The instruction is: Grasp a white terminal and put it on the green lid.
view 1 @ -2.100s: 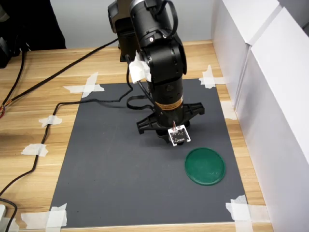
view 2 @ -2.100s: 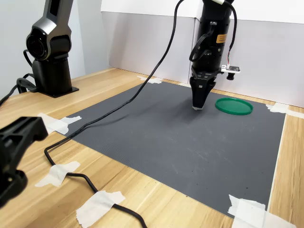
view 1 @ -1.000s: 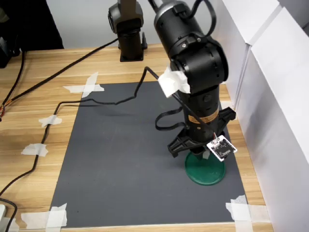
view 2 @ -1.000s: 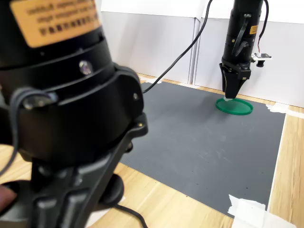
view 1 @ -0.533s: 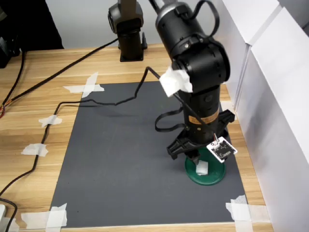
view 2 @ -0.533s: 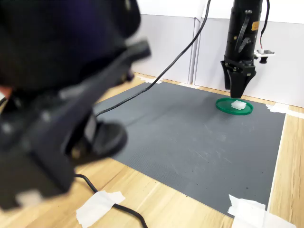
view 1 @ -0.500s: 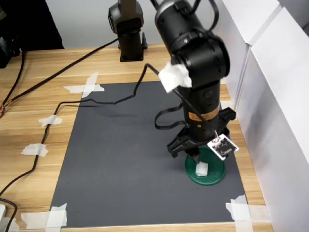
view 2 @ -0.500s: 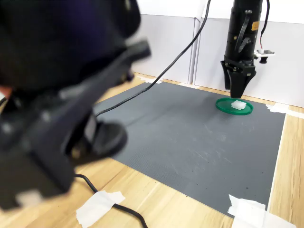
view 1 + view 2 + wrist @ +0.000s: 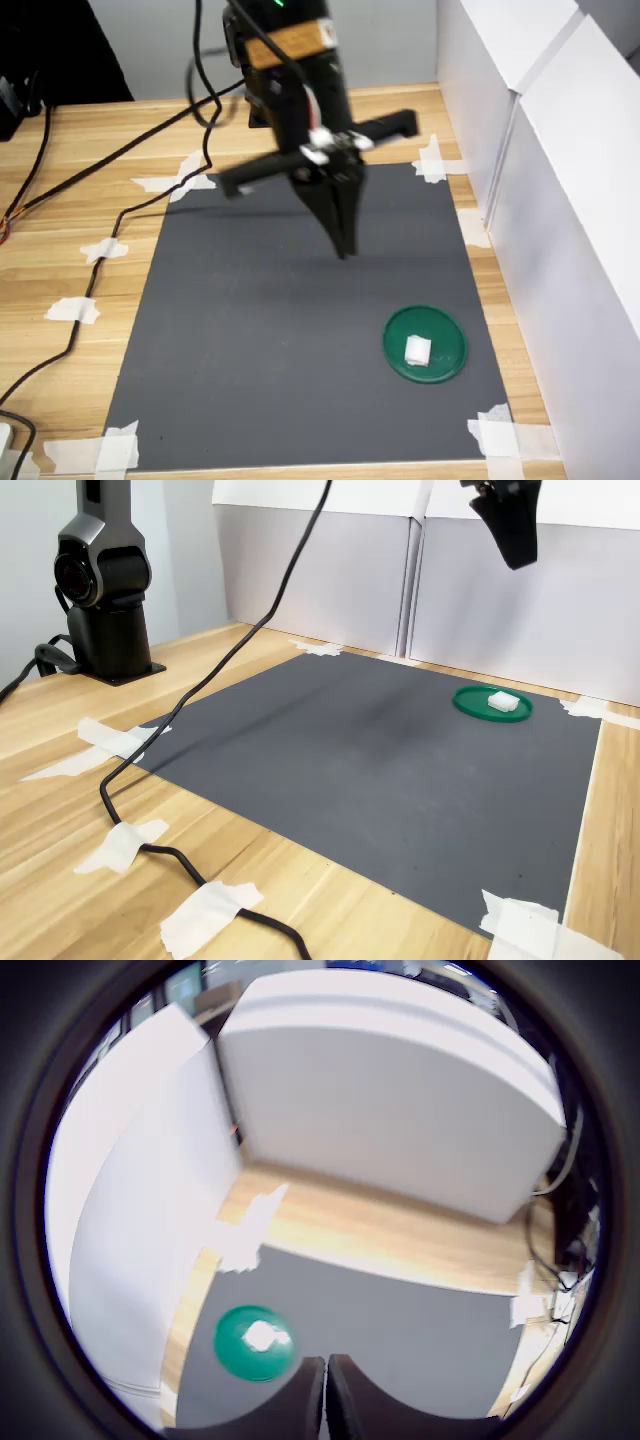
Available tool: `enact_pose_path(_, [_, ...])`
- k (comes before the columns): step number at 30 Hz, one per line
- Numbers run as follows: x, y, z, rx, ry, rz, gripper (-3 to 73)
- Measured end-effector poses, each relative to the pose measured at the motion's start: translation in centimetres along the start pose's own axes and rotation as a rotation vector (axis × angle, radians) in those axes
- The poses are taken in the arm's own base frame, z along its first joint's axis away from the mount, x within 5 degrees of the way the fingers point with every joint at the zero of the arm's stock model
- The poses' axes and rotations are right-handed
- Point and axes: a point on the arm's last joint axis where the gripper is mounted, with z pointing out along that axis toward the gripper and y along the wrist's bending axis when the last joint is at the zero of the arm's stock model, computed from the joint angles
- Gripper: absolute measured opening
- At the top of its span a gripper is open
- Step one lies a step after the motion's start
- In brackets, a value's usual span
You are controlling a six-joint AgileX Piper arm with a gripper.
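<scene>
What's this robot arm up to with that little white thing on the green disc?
A single robot arm is moving small parts on a dark mat. The white terminal now lies on the green lid, near the mat's edge in both exterior views. The gripper hangs high above the mat, away from the lid, its fingers shut together and holding nothing. By the look of it, the placing is done.

Mat (image 9: 250,330) open; white panels (image 9: 560,200) flank lid (image 9: 445,350).
</scene>
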Motion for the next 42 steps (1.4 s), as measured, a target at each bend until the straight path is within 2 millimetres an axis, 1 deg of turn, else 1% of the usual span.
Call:
enact_pose_path(2, [1.7, -1.4, -2.3, 0.06, -0.091, 0.03, -1.6])
enact_pose_path(4, [3.8, -2.7, -4.5, 0.127, -0.181, 0.058, -1.6])
enact_pose_path(7, [7.3, -3.3, -7.4, 0.195, -0.271, 0.086, -1.6])
enact_pose_path(10, [11.3, -2.6, -9.9, 0.233, -0.333, 0.089, -1.6])
enact_pose_path(15, [17.4, -0.6, -13.3, 0.254, -0.43, 0.071, -1.6])
enact_pose_path(18, [21.2, 0.5, -14.5, 0.266, -0.496, 0.059, -1.6])
enact_pose_path(22, [25.4, 1.5, -15.2, 0.279, -0.589, 0.045, -1.6])
enact_pose_path(26, [27.9, 2.3, -15.9, 0.295, -0.71, 0.029, -1.6])
enact_pose_path(29, [28.9, 2.5, -16.2, 0.298, -0.754, 0.024, -1.6])
enact_pose_path(35, [29.5, 2.6, -15.7, 0.279, -0.695, 0.041, -1.6])
enact_pose_path(42, [29.6, 2.6, -15.6, 0.275, -0.676, 0.044, -1.6])
